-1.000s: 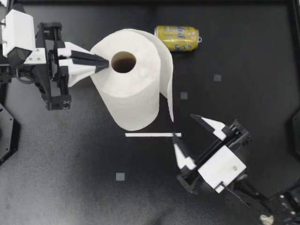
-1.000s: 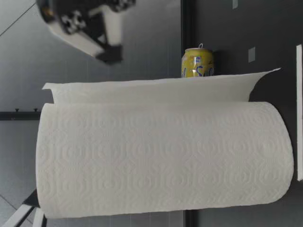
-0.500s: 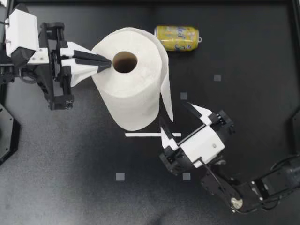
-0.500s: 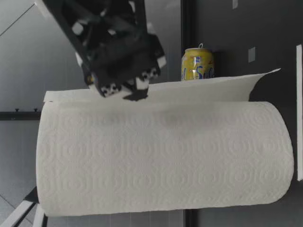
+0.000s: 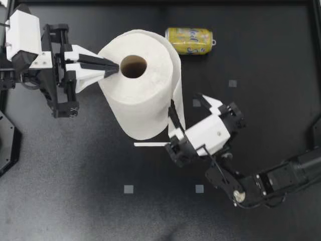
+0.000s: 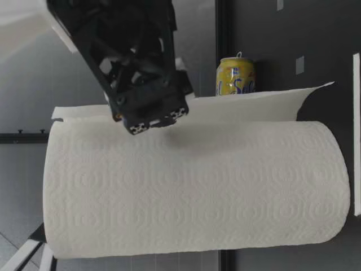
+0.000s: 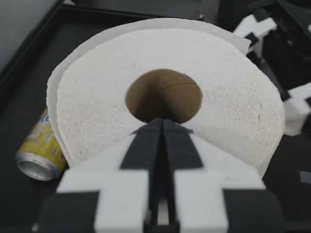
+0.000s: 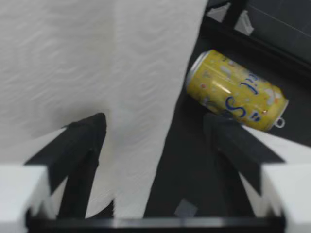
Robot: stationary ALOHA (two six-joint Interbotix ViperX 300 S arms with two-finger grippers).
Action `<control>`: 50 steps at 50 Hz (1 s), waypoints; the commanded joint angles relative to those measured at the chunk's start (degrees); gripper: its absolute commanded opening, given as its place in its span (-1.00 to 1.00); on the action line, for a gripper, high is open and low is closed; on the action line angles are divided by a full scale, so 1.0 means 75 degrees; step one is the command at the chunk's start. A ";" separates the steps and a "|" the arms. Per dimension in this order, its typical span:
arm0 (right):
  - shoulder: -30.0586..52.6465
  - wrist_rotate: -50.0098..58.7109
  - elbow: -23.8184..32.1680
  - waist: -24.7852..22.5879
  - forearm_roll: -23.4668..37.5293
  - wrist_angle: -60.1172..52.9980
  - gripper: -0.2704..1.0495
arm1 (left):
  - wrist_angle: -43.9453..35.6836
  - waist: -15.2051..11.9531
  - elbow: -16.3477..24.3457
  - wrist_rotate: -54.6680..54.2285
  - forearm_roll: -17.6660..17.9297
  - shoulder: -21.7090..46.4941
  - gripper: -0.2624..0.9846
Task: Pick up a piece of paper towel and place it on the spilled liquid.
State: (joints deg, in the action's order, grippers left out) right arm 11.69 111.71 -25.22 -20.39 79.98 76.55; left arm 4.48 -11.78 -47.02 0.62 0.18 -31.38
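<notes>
A white paper towel roll (image 5: 140, 85) stands upright on the black table, a loose sheet (image 5: 178, 98) hanging off its right side. My left gripper (image 5: 115, 67) is shut, its tips resting on the roll's top (image 7: 97, 92) at the edge of the cardboard core (image 7: 163, 94). My right gripper (image 5: 189, 105) is open beside the roll, level with the sheet. In the right wrist view the sheet's free edge (image 8: 146, 97) hangs between the open fingers, near one finger (image 8: 82, 141). No spilled liquid shows in any view.
A yellow can (image 5: 189, 40) lies on its side behind the roll, also seen as the can (image 8: 238, 92) ahead of my right gripper. A thin white strip (image 5: 149, 144) lies on the table before the roll. Small grey squares (image 5: 129, 189) mark the surface.
My right arm has swung in from the front right to the roll's side, its open fingers now around the loose sheet's edge. The left gripper and the roll have stayed put.
</notes>
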 commanded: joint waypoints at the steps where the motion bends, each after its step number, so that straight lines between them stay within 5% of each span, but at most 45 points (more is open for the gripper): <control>1: -0.0152 -0.0012 0.0082 0.0176 0.0059 0.0000 0.56 | 0.0070 -0.0035 -0.0012 -0.0012 0.0000 0.0105 -0.40; 27: -0.0141 -0.0035 0.0023 0.0680 0.0340 0.0000 0.45 | 0.0070 -0.0035 -0.0129 -0.0035 0.0000 0.0152 -0.40; 50: -0.0188 -0.0035 -0.0082 0.0656 0.0469 -0.0094 -0.67 | 0.0234 -0.0035 -0.0176 -0.0082 0.0023 0.0176 -0.41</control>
State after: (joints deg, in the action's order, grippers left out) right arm 11.69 111.45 -26.28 -15.64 83.23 76.11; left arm 4.66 -11.87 -47.72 0.18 0.26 -31.29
